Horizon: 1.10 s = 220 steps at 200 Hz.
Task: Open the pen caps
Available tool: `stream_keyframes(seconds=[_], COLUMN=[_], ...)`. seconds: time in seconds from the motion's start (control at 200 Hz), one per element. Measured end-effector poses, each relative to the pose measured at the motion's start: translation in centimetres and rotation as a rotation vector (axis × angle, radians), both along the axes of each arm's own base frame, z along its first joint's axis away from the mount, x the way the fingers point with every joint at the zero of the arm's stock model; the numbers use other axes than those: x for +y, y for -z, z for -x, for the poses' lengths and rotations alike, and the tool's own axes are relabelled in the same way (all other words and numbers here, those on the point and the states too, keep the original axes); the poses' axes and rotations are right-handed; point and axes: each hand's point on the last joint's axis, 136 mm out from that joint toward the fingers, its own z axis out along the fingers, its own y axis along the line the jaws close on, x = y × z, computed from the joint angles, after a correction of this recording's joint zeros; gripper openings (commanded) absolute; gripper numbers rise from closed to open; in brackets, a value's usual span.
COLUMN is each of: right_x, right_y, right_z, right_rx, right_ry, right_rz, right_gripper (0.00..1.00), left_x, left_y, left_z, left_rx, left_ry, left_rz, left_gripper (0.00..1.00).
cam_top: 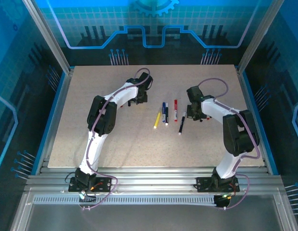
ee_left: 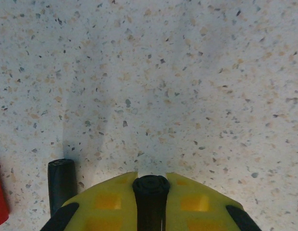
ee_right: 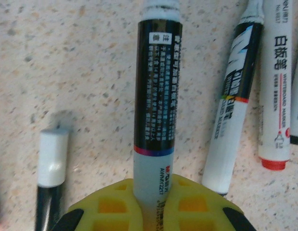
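My left gripper [ee_left: 150, 185] is shut on a black pen cap [ee_left: 150, 195], seen end-on between the yellow fingers [ee_left: 108, 202]. Another black pen cap [ee_left: 61, 185] lies on the table just to its left, beside a red piece [ee_left: 0, 202] at the frame edge. My right gripper [ee_right: 154, 185] is shut on the white tail of a black-and-white marker [ee_right: 157, 96], which points away and runs off the top of the view. In the top view the left gripper [cam_top: 138, 99] and right gripper [cam_top: 193, 114] hang low over the table, either side of the pens.
Between the arms lie a yellow pen [cam_top: 157, 120], a blue pen [cam_top: 164, 113], a red pen [cam_top: 175, 110] and a black pen [cam_top: 181, 125]. Close to the right gripper are a black-and-white marker [ee_right: 233, 106], a red-ended whiteboard marker [ee_right: 276, 82] and a white-tipped pen [ee_right: 53, 163].
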Motion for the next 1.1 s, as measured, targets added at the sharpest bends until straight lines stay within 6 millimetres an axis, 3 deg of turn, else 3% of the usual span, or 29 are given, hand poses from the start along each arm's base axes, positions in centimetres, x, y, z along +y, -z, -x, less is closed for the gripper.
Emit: stream_keyframes(seconds=[0.375,0.47,0.6,0.971,1.101], right_x=[-1.7,-1.7,-1.7,-1.8,-1.6], right_y=[1.9,1.9,2.0,1.8,-0.1], right_z=[-0.3,-0.5,-0.5,-0.5,-0.8], right_rx=[0.069,0.072,0.076,0.073,0.024], right_ry=[0.055,0.056,0.059,0.060,0.058], right_rz=[0.021,0.024,0.025,0.027,0.014], right_gripper=[0.28,0.32,0.33,0.34,0.34], left_x=[0.1,0.1,0.1,0.1,0.2], left_y=[0.1,0.1,0.3,0.5,0.4], left_z=[0.1,0.1,0.1,0.1,0.1], left_rx=[0.006,0.007,0.010,0.013,0.010], left_ry=[0.017,0.022,0.022,0.022,0.021], left_rz=[-0.012,-0.014,-0.016,-0.019,-0.025], left_gripper=[0.15,0.27,0.32,0.33,0.33])
